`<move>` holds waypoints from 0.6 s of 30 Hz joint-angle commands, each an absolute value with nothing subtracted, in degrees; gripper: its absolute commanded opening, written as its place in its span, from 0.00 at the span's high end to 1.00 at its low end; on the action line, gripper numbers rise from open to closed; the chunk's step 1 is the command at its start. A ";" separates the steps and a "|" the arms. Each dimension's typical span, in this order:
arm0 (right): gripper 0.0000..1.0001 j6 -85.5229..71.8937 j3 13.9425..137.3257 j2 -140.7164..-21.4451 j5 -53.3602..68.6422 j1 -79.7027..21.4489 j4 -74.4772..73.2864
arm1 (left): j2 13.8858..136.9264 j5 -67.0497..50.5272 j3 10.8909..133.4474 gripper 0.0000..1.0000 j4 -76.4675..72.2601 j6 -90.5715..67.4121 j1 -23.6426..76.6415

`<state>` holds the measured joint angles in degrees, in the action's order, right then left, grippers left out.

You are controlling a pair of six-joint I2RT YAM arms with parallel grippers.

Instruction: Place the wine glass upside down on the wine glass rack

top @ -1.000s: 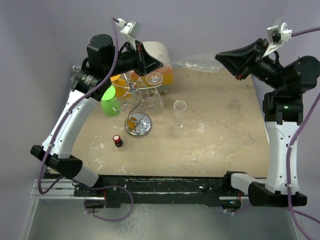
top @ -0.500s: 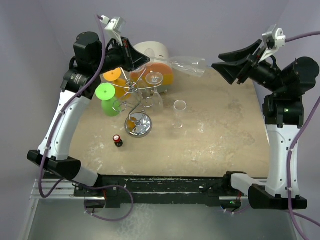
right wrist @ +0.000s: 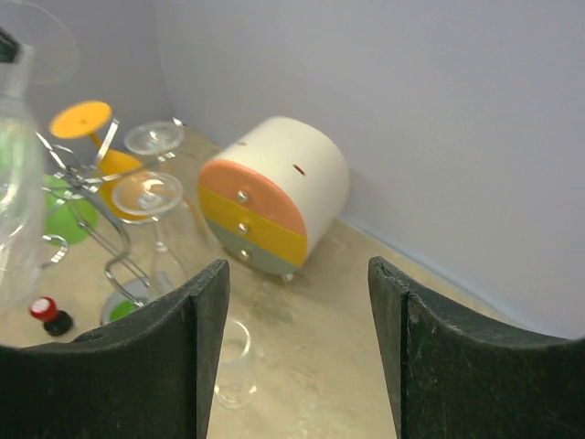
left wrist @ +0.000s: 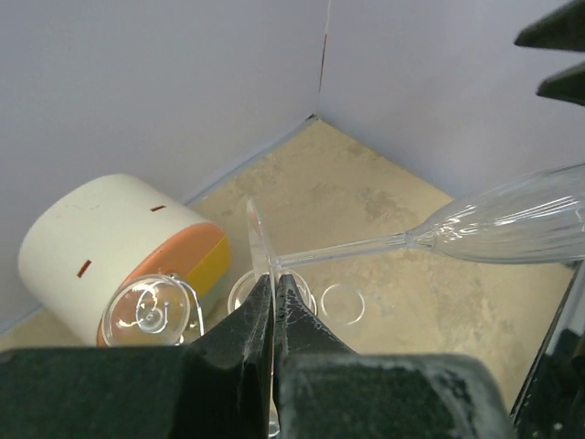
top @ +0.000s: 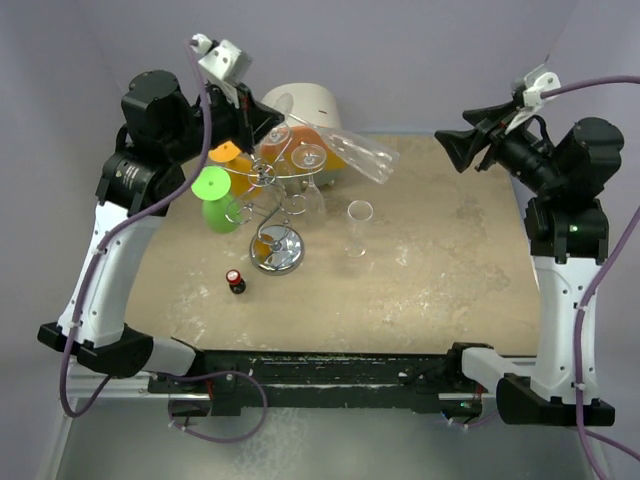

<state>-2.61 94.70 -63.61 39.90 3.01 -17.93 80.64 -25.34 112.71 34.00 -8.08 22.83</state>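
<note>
My left gripper (top: 262,118) is shut on the round foot of the clear wine glass (top: 355,155), above the rack's back side. In the left wrist view the jaws (left wrist: 272,279) pinch the foot edge-on, and the stem runs right to the bowl (left wrist: 498,224), lying almost level. The wine glass rack (top: 268,190) is a silver wire stand on a shiny round base, with green, orange and clear glasses hanging upside down from it. My right gripper (top: 448,148) hovers to the right of the bowl, open and empty (right wrist: 297,265).
A white-and-orange drum (top: 312,108) lies behind the rack against the back wall. A clear tumbler (top: 358,225) stands right of the rack base. A small red-capped bottle (top: 235,281) sits in front of the rack base, slightly to the left. Walls close in at the back and the left.
My right gripper has opened, let go of the glass bowl and drawn back to the right. My left arm has pulled back to the left with the glass, whose bowl now tips nearer and lower.
</note>
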 commanded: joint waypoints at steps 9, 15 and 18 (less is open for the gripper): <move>0.32 20.08 80.15 -62.51 32.65 2.90 -29.99 | 76.75 -16.06 112.23 1.00 40.16 20.03 34.69; 0.32 20.05 69.86 -59.97 30.36 2.90 -24.30 | 77.08 -9.14 109.18 1.00 41.89 30.24 40.88; 0.32 19.05 67.21 -58.90 29.96 2.90 -21.84 | 76.95 -5.07 106.57 1.00 41.85 35.17 43.10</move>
<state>18.22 68.71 -62.17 31.33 3.01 -27.53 77.73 -11.73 109.03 42.19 25.63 40.66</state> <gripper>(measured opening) 0.678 0.009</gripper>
